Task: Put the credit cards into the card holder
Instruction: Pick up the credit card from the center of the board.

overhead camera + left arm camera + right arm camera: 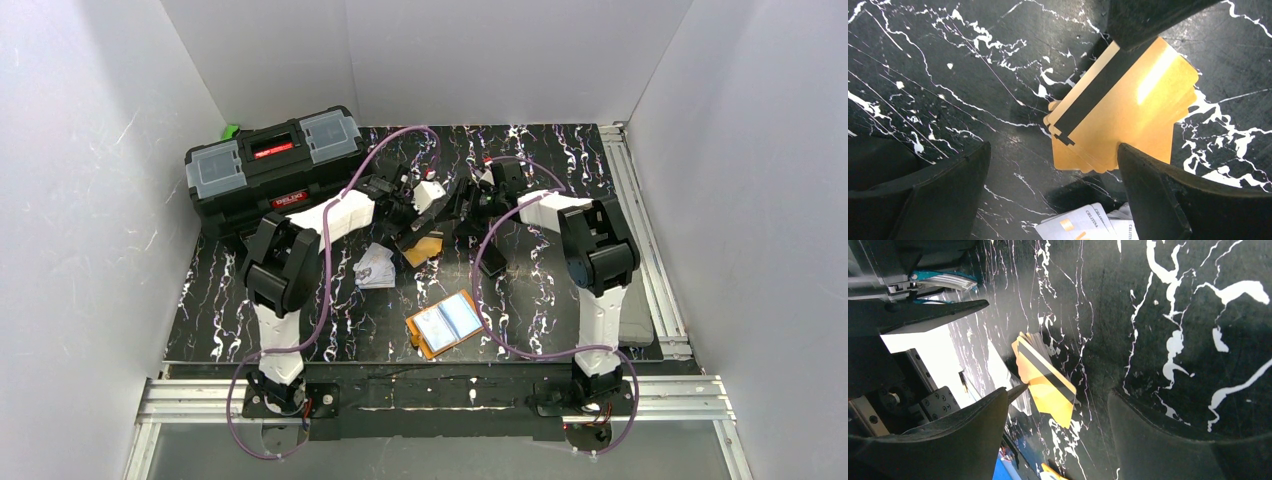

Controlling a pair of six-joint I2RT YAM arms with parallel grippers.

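- Desk: black surface with white marbling, carrying every item below.
- Orange cards: a small fanned stack lying flat at mid-desk, dark stripe uppermost. The long axis runs on a diagonal in the left wrist view, lower left to upper right.
- White cards: a loose printed pile just beside the orange stack, on its near-left side.
- Card holder: lies open on the desk nearer the arm bases, clear sleeves facing up, apart from both piles.
- Left gripper: jaws spread wide and holding nothing. It hangs over the near corner of the orange stack, most of which lies ahead and toward its right finger.
- Right gripper: jaws apart, nothing clamped. The orange stack lies ahead of it and toward its left finger, whose tip sits at the stack's edge; contact cannot be told.
- Dark shape over the stack's far corner in the left wrist view: probably a right gripper finger.
- Governing relation: both grippers crowd the same stack from opposite sides. Neither is clearly nearer, though the right appears closer to a grasp. The diagonal axis means the jaws meet a corner, not a straight edge.
- Toolbox: large, black, at the far left, shut.
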